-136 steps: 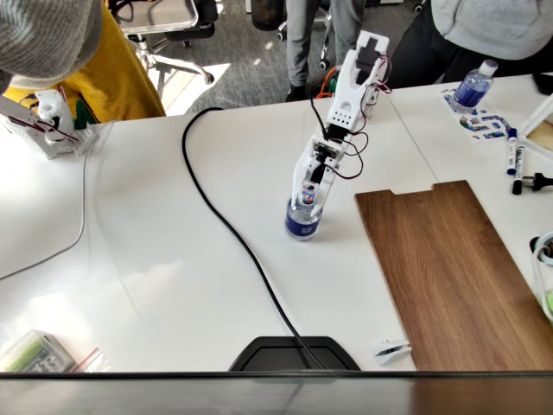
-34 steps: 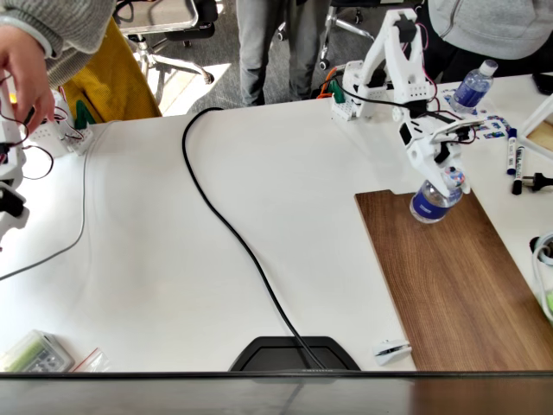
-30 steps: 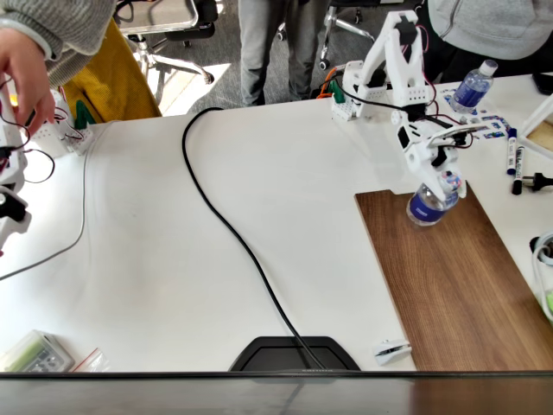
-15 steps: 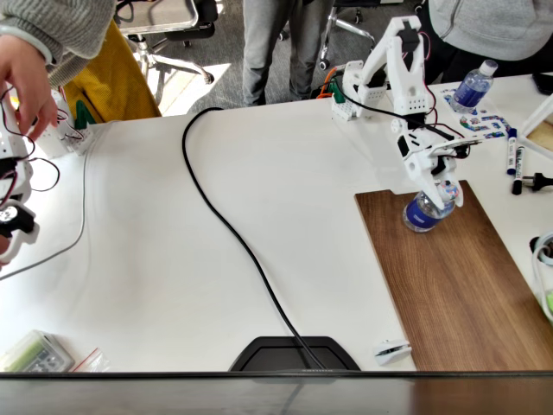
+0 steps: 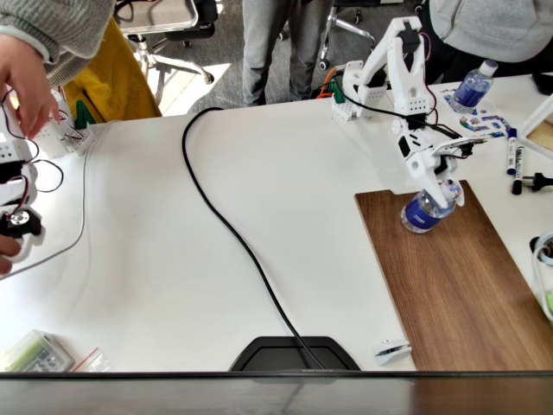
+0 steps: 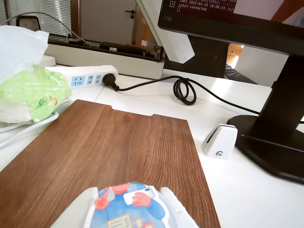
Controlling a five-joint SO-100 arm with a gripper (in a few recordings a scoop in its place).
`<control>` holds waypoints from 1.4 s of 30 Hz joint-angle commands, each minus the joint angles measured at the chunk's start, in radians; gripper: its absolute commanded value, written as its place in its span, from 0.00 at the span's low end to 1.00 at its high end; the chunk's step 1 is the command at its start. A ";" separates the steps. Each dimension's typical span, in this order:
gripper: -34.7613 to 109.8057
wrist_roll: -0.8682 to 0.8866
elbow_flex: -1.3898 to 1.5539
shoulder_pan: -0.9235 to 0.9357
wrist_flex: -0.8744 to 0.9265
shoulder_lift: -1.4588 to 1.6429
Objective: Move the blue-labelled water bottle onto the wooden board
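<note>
The blue-labelled water bottle (image 5: 422,212) stands tilted over the upper left part of the wooden board (image 5: 458,285), and whether it touches the wood I cannot tell. My white gripper (image 5: 441,190) is shut on the bottle's top. In the wrist view the bottle's cap (image 6: 126,209) with red marks fills the bottom centre between my white fingers (image 6: 175,211), and the wooden board (image 6: 104,152) stretches ahead beneath it.
A black cable (image 5: 233,233) crosses the white table to a monitor base (image 5: 294,354). A second, longer bottle (image 5: 473,86) and markers (image 5: 514,160) lie at the far right. A small white clip (image 5: 390,349) sits near the board's front left corner. A person's hand (image 5: 26,82) works at left.
Over the last second my gripper lowered the bottle and shifted it slightly left over the board's upper left part. Earlier still, it held the bottle on the bare table at centre.
</note>
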 commanded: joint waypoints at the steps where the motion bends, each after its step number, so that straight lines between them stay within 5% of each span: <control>1: 0.24 0.025 0.031 0.006 -0.120 0.021; 10: 0.24 0.241 0.038 0.058 -0.209 0.035; 24: 0.24 0.210 0.044 0.051 -0.161 0.034; 42: 0.50 0.124 0.046 0.052 -0.158 0.018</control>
